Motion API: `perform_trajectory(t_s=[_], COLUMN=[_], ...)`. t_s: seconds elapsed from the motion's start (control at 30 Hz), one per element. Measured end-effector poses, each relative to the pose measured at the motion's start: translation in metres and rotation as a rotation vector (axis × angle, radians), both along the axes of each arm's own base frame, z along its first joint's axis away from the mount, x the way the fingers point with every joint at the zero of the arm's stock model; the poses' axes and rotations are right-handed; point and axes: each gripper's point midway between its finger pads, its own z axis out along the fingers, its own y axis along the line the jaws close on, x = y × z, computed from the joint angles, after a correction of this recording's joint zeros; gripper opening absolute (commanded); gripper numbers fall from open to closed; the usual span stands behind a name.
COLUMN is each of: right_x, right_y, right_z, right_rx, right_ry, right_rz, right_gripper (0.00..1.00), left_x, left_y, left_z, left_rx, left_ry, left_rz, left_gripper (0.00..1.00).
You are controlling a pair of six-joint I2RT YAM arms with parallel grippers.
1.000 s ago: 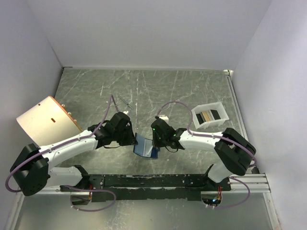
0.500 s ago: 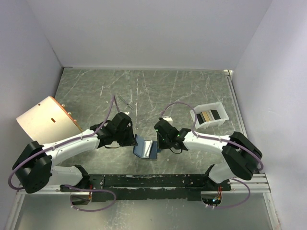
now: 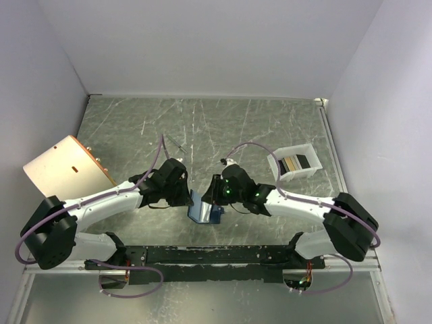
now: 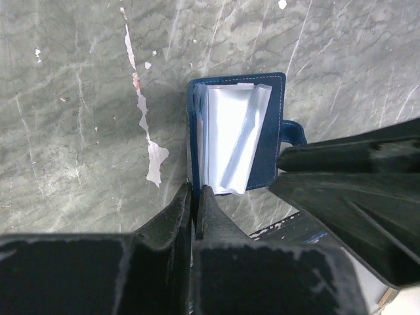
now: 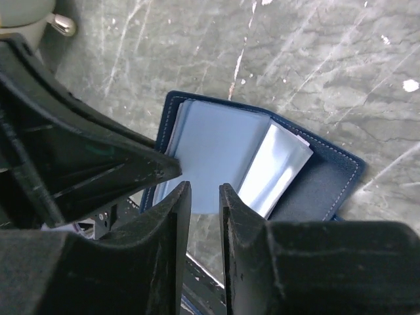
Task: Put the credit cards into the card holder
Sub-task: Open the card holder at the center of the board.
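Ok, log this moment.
dark blue folding card holder: open | left end effector: gripping its edge | right end effector: at inner sleeves

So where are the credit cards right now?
In the top view, the credit cards lie in the white tray on the right, well apart from the card holder near the middle front.

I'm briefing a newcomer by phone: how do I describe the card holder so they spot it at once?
On the grey marbled table, look at the middle of the near edge, where the arms are bolted. The card holder is the small dark blue folding case there, open on pale blue-grey pockets. Unlike the white tray to its right, it is dark, with a snap tab.
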Motion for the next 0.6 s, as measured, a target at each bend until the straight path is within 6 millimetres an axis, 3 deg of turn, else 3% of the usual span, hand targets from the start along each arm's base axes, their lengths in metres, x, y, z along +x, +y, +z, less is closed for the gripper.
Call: perform_trajectory(t_s=[0.4, 0.6], right_x=[-0.009, -0.011], right_y=[0.017, 0.013], right_z=[-0.052, -0.069], right_rx=[-0.07, -0.18], right_ry=[0.14, 0.164], right_rz=[0.01, -0.007], right_gripper=[0.32, 0.33], left_x=[0.002, 0.004], left_y=[-0.002, 0.0], left_z=[0.001, 0.001], left_rx=[-0.014, -0.004], left_ry=[0.002, -0.006], left_rz=[0.019, 0.031], left_gripper=[0.07, 0.07])
